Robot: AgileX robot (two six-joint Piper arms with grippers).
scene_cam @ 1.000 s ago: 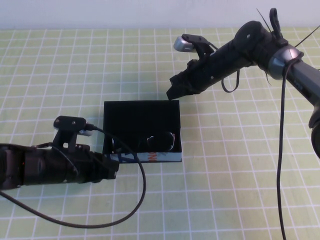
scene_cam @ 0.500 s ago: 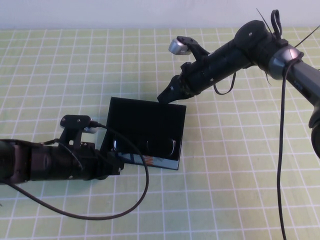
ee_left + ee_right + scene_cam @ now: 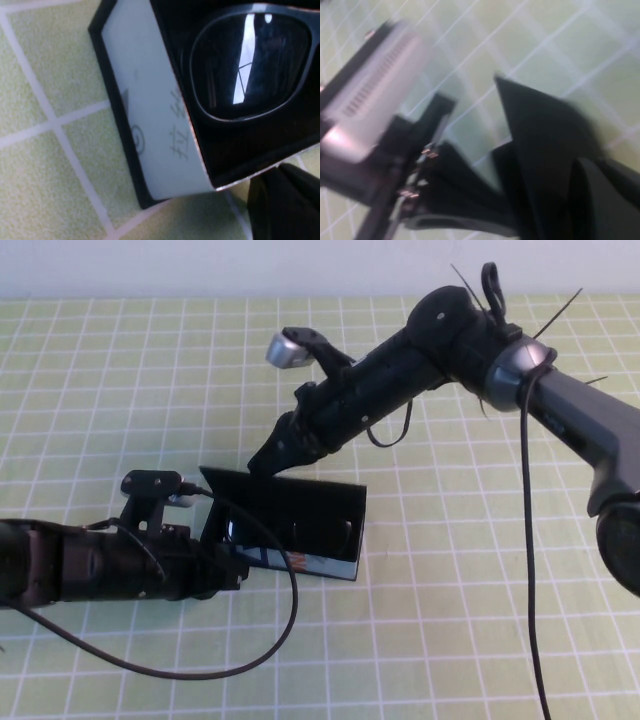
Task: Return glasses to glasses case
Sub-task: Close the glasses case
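glossy glasses (image 3: pixel 247 62) lenses, matt case (image 3: pixel 150 125)

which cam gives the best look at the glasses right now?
Left wrist view: one lens of the glasses shows large at the upper right, lying inside the glasses case. High view shows them dimly, with the left gripper at the case's corner and the right gripper at the lid. Right wrist view shows none.

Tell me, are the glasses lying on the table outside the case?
No, the glasses lie inside the glasses case, dark lenses showing.
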